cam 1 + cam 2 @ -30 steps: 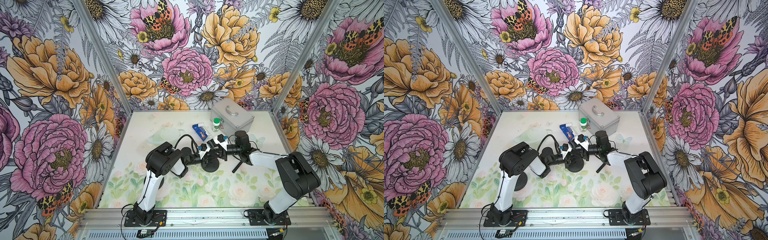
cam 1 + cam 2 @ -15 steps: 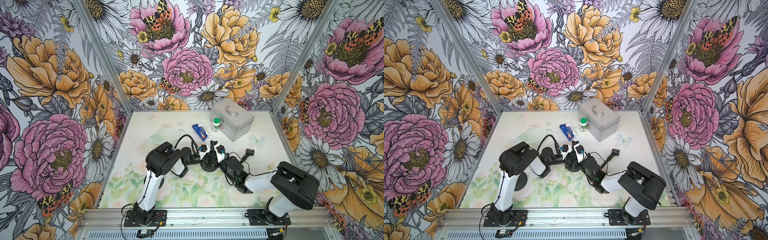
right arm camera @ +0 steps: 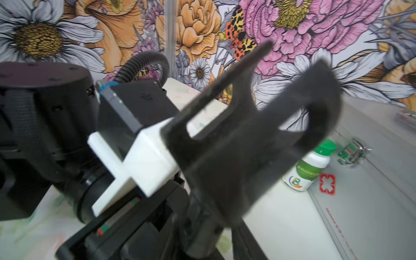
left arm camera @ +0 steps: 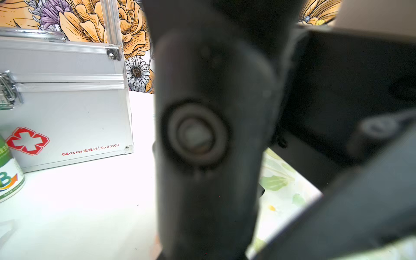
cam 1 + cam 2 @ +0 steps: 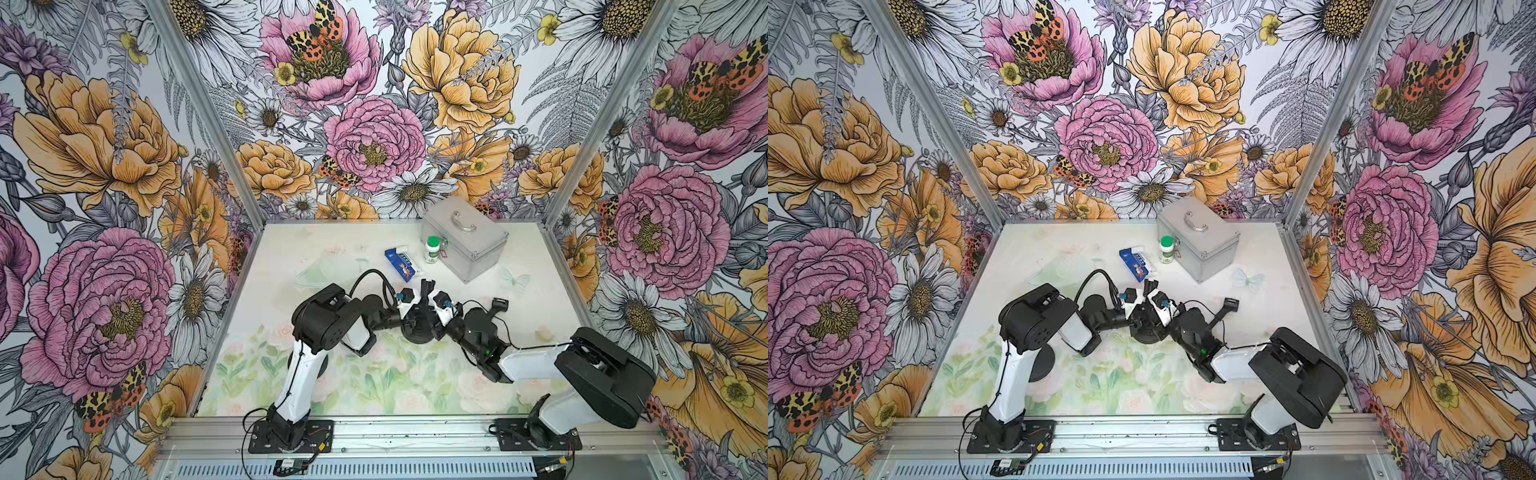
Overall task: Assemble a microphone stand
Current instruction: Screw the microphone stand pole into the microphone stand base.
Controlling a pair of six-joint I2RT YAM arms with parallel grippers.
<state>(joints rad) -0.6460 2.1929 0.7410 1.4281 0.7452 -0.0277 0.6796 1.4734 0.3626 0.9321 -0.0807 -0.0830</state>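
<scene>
Flanking the round base (image 5: 417, 334): two grippers and one loose rod.

The base, a flat black disc, sits on the table with a silver case (image 5: 469, 245) beyond it. Above it, the left gripper (image 5: 415, 305) has its jaws together. The right gripper (image 5: 432, 309) is too blurred to show its jaw spacing. A thin black rod (image 5: 498, 305) with a clip-like head lies near the base on the robot's right, partly hidden under the right arm. Its long axis slants away from the base, head end farther from the robot. The right arm is judged the nearer.
</scene>
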